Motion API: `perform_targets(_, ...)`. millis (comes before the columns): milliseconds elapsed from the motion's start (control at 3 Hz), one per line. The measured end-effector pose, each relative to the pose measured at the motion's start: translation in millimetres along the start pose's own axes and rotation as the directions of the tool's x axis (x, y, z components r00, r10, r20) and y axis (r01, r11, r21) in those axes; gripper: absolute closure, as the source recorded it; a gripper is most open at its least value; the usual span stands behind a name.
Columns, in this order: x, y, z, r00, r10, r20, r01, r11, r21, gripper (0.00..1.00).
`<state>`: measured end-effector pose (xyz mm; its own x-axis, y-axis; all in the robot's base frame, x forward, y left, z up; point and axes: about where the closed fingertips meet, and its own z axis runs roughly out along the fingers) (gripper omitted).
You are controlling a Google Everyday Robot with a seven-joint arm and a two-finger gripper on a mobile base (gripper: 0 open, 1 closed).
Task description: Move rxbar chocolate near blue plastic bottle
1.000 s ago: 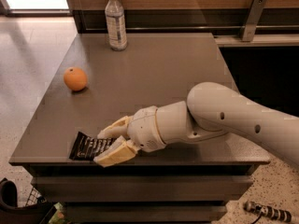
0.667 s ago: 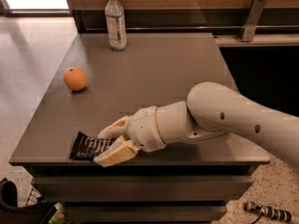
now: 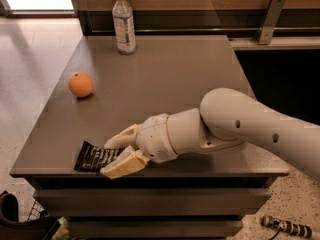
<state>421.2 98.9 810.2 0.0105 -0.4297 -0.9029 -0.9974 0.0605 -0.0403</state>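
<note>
The rxbar chocolate (image 3: 92, 157) is a flat black wrapper with white lettering, lying at the front left edge of the grey table (image 3: 180, 79). My gripper (image 3: 113, 157) reaches in from the right and its two tan fingers (image 3: 122, 166) sit either side of the bar's right end, closed on it. The bar rests on the table. The blue plastic bottle (image 3: 123, 23), clear with a white cap and a pale label, stands upright at the table's far edge, well away from the bar.
An orange (image 3: 80, 84) sits on the left side of the table, between the bar and the bottle. A wooden wall with a metal bracket (image 3: 270, 19) runs behind the table. The table's front edge lies just under the gripper.
</note>
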Motion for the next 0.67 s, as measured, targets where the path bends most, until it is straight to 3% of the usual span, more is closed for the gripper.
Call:
perform_targets(333,0.0,0.0,0.0,1.0,0.0,0.0,0.0,1.0,0.0,1.0)
perform_targets(667,-29.3,1.6,-19.1,0.997,-0.042,-0.059,0.043,0.9986,0.03,1.0)
